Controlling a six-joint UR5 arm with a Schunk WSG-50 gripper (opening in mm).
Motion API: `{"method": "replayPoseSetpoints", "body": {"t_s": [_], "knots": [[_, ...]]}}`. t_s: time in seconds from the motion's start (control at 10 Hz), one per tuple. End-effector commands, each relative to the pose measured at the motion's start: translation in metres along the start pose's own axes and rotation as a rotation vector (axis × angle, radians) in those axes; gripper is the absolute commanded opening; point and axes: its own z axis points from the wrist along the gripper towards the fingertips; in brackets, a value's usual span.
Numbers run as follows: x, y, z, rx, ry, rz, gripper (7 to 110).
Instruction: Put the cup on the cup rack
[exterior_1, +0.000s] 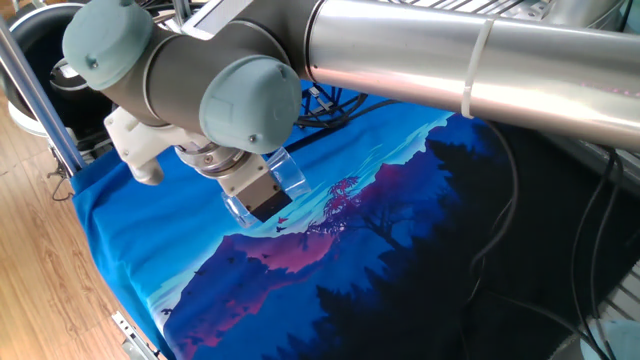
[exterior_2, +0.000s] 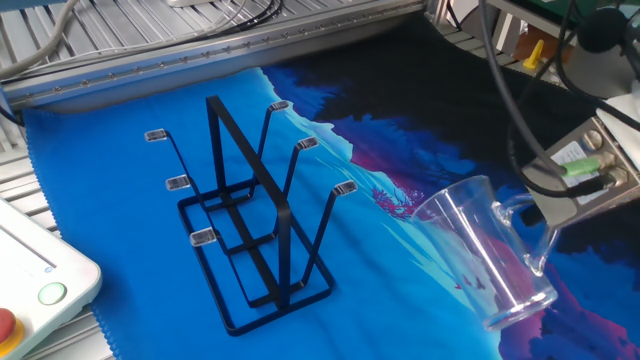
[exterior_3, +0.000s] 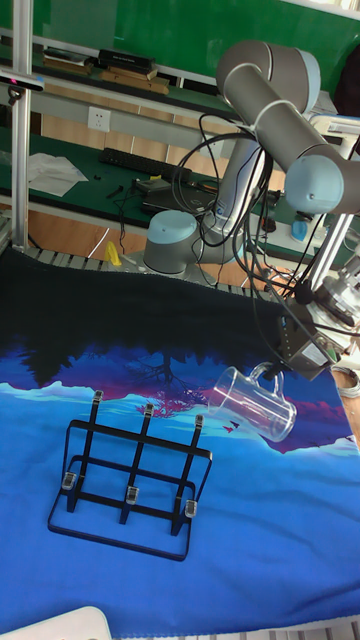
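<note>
The cup (exterior_2: 485, 258) is a clear glass mug held in the air, tilted, with its open mouth turned toward the cup rack (exterior_2: 250, 232). My gripper (exterior_2: 548, 212) is shut on the cup at its handle side. In the tall fixed view the cup (exterior_3: 252, 402) hangs just right of and above the cup rack (exterior_3: 130, 480), clear of its pegs. The rack is black wire with several upright pegs and stands on the blue printed cloth (exterior_2: 120, 200). In one fixed view the cup (exterior_1: 288, 178) shows beside my gripper (exterior_1: 262, 196), and the arm hides most of the rack.
A white control box (exterior_2: 40, 285) with a green and a red button sits at the cloth's left corner. A metal frame rail (exterior_2: 200, 50) runs behind the rack. Black cables (exterior_2: 500, 90) hang near the gripper. A dark bin (exterior_1: 40, 40) stands off the table.
</note>
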Motion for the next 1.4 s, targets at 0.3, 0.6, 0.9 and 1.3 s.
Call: {"method": "replayPoseSetpoints", "body": {"t_s": [0.3, 0.6, 0.9, 1.3], "knots": [[-0.027, 0.000, -0.003, -0.001, -0.110, 0.030, 7], [-0.047, -0.001, -0.006, 0.000, -0.192, 0.011, 7], [-0.041, -0.005, -0.004, 0.019, -0.166, 0.000, 7], [-0.038, -0.009, -0.004, 0.040, -0.153, -0.053, 7]]}}
